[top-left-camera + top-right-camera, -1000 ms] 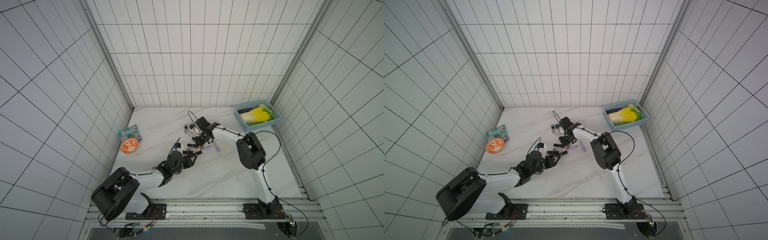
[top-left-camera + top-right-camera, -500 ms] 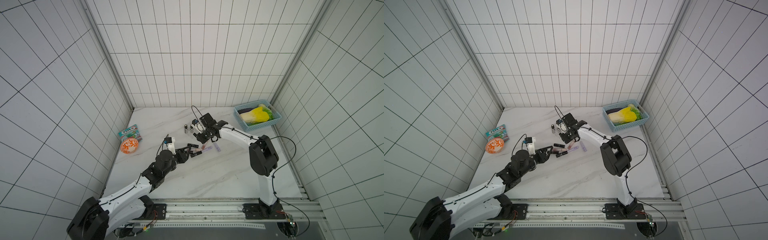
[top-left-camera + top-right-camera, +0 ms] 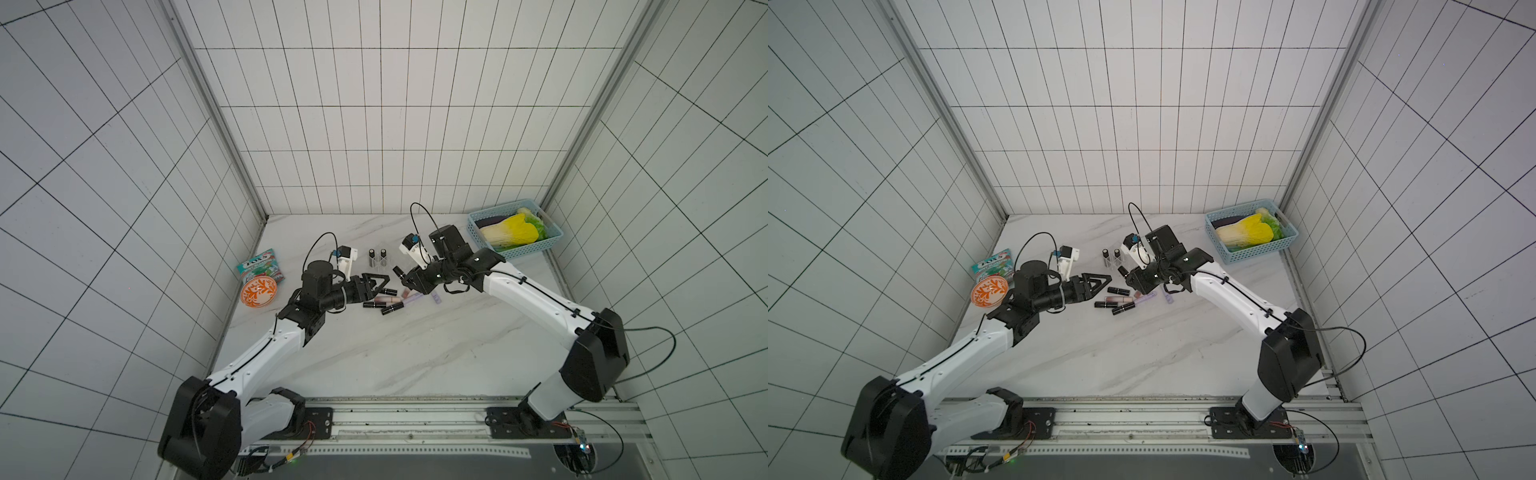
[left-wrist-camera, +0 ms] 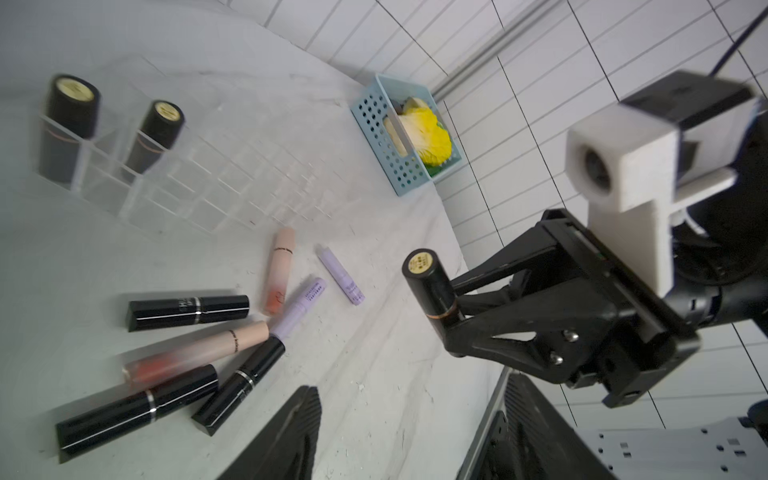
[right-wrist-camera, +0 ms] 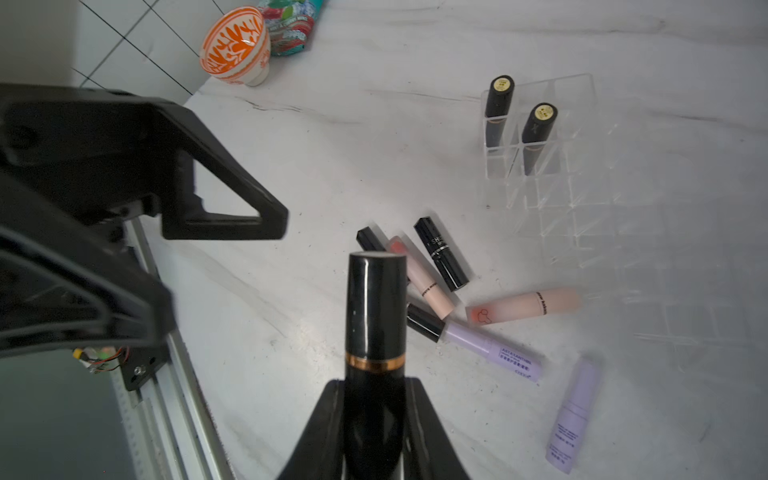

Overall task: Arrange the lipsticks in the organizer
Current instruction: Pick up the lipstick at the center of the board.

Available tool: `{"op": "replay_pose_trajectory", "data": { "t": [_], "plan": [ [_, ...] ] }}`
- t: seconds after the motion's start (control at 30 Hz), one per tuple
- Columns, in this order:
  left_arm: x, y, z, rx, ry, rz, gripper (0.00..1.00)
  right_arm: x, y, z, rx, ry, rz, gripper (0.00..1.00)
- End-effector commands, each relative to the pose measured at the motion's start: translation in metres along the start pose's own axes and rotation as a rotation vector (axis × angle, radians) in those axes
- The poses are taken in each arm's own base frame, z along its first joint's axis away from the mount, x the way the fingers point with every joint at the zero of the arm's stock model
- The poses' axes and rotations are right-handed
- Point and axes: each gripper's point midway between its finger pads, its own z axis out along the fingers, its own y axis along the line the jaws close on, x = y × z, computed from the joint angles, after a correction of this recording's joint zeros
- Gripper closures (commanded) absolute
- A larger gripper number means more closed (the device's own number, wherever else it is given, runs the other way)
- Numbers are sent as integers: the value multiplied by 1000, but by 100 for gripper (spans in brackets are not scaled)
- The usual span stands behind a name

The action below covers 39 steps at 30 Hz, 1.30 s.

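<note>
My right gripper point(image 5: 376, 386) is shut on a black lipstick point(image 5: 376, 316) with a gold band, held above the table point(image 3: 415, 353). In both top views this lipstick point(image 3: 400, 272) point(image 3: 1123, 271) points toward my left gripper point(image 3: 384, 284), which stands open and empty a short way off. The left wrist view shows its two fingers point(image 4: 299, 415) spread over bare marble. The clear organizer point(image 4: 216, 183) point(image 5: 582, 199) holds two upright black lipsticks point(image 3: 371, 254) at its left end. Several loose lipsticks point(image 3: 384, 305), black, pink and lavender, lie in front of it.
A light-blue basket point(image 3: 528, 249) with a toy cabbage sits at the back right corner. An orange patterned bowl point(image 3: 258, 292) and a snack bag point(image 3: 259, 266) lie by the left wall. The arms' mounting rail point(image 3: 415, 415) runs along the front edge.
The left gripper's jaws have spread wider and it has shifted slightly toward the back. Both arms have stretched out, their elbows swinging outward. The right gripper has stayed shut.
</note>
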Motion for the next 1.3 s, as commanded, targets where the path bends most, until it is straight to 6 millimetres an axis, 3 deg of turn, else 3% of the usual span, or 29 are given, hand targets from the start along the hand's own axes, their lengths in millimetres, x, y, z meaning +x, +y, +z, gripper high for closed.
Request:
{"op": "replay_pose_trajectory", "data": {
  "t": [0.0, 0.1, 0.27, 0.4, 0.73, 1.03, 1.13, 1.27],
  "plan": [
    [9, -30, 2, 133, 86, 41, 38, 8, 23, -12, -124, -2, 45, 76],
    [9, -28, 3, 114, 80, 51, 39, 9, 33, -17, -170, -12, 51, 76],
    [-4, -45, 3, 152, 46, 68, 41, 15, 41, -8, -221, 15, 62, 76],
    [-11, -53, 6, 159, 35, 92, 51, 20, 46, -5, -237, 31, 60, 76],
    [7, -56, 22, 173, 88, 98, 61, 15, 50, -4, -258, -5, 65, 76],
    [8, -54, 24, 162, 85, 105, 86, 17, 50, -3, -257, -1, 66, 76],
    [6, -54, 24, 156, 79, 111, 90, 18, 49, -2, -249, 0, 64, 76],
    [1, -53, 25, 135, 65, 130, 92, 20, 41, -4, -209, -5, 66, 64]
  ]
}}
